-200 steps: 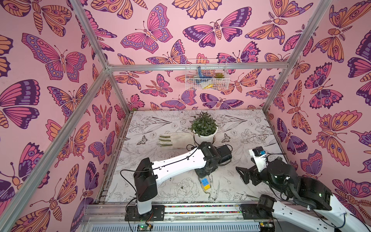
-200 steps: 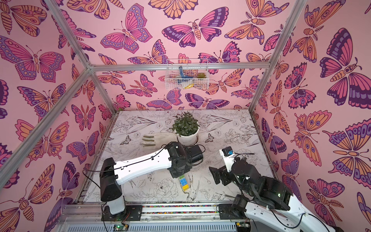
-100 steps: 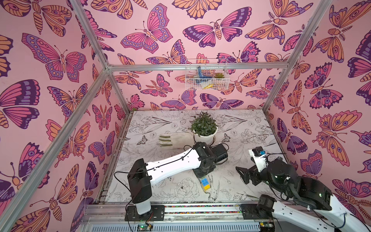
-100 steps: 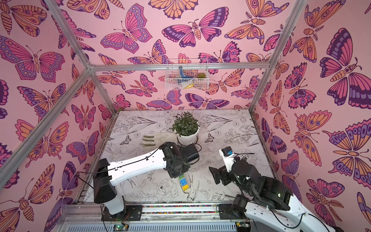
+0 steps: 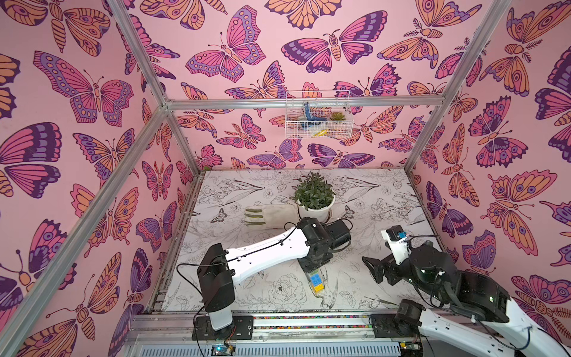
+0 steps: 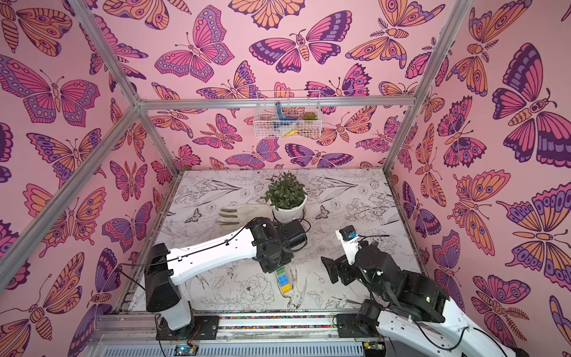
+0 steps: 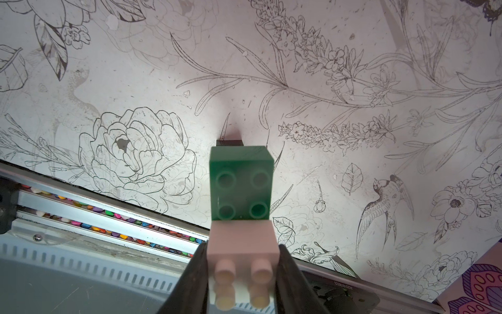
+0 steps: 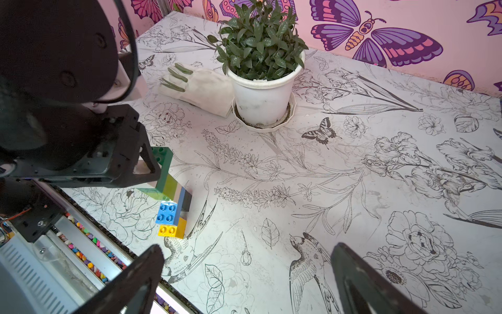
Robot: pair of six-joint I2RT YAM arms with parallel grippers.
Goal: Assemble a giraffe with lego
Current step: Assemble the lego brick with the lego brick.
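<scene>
**Work cell, seen from above and from both wrists.** The cell is lined with pink butterfly wallpaper [image 5: 92,92] on an aluminium frame [image 5: 231,104]. The table [image 5: 386,197] bears a black-line print of flowers and birds.

Left to right: the left arm [image 5: 265,250] extends from the front rail [image 7: 95,221], whose channel holds coloured pebbles, to the table's middle. Behind it a pale glove [image 5: 268,213] with green fingertips lies just beside a white potted plant [image 5: 313,197]. A wire basket [image 5: 318,126] hangs on the back wall above.

The left claw [image 7: 243,261] pinches the white top brick of the giraffe [image 8: 171,201], held on end near the front edge. Below the dark green head come a lime and white neck, a blue body, and black and yellow feet at the table; whether the feet bear on it cannot be told. Lettering on a black fitting [image 7: 339,291] by the rail is too blurred to read.

Bare printed surface separates the giraffe from the right claw [image 8: 247,248], which is spread wide and holds nothing above the front right area. The far right corner lies open up to the wall.
</scene>
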